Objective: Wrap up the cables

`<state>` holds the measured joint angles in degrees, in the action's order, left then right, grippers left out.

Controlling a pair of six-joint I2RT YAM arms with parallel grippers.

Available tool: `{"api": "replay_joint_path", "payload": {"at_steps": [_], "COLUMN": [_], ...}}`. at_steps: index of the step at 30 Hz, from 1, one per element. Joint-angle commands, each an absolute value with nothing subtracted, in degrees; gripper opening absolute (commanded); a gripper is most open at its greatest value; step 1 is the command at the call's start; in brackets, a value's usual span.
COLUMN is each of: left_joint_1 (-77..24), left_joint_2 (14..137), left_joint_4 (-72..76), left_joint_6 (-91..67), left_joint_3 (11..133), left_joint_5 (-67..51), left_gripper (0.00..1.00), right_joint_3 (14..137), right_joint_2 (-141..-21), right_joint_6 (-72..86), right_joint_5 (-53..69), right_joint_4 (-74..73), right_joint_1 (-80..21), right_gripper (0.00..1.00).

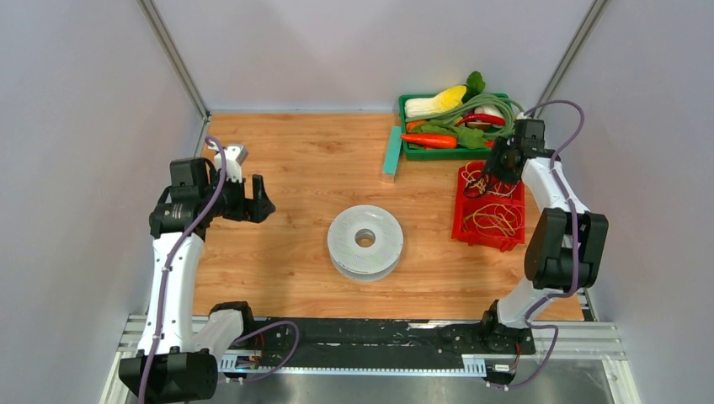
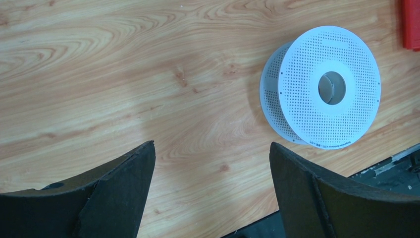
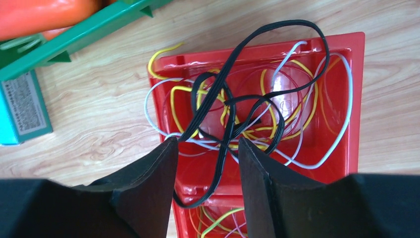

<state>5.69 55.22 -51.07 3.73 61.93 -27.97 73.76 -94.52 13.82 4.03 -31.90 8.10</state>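
A thin black cable (image 3: pixel 219 174) lies looped in a tangle with yellow, white and other coloured wires in a red bin (image 3: pixel 357 99). Part of its loop hangs over the bin's far rim. My right gripper (image 3: pixel 208 144) hovers over the bin (image 1: pixel 487 244), open. A strand of the black cable runs between its fingers and is not pinched. My left gripper (image 2: pixel 212 145) is open and empty above bare wood, at the left of the table (image 1: pixel 257 202). A white perforated spool (image 2: pixel 307 99) lies flat at mid-table (image 1: pixel 345 244), to the right of the left gripper.
A green tray (image 1: pixel 418 154) with toy vegetables and a bundle of long green beans (image 1: pixel 480 108) stands at the back right. A teal box (image 1: pixel 391 154) lies beside it. A small silver camera (image 1: pixel 234 153) sits on the left arm. White walls enclose the table.
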Motion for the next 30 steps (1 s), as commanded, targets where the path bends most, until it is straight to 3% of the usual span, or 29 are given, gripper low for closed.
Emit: {"api": "replay_joint_path", "payload": {"at_steps": [1, 20, 30], "left_joint_1": [5.5, 5.5, 5.5], "left_joint_2": [54.4, 55.8, 56.3], "left_joint_4": [-48.9, -47.0, -46.5], "left_joint_6": [2.7, 2.5, 2.0], "left_joint_3": [62.0, 60.4, 60.2], "left_joint_5": [-28.2, -28.3, -28.7], "left_gripper": [0.93, 0.93, 0.93], "right_joint_3": [74.7, 76.0, 77.0], "right_joint_2": [-97.6, -99.6, -101.6], "right_joint_6": [16.9, 18.9, 19.7], "right_joint_5": [4.1, 9.7, 11.5], "right_joint_4": [-28.2, -24.4, -23.5], "right_joint_1": [9.6, 10.1, 10.2], "right_gripper": [0.51, 0.49, 0.31]}}
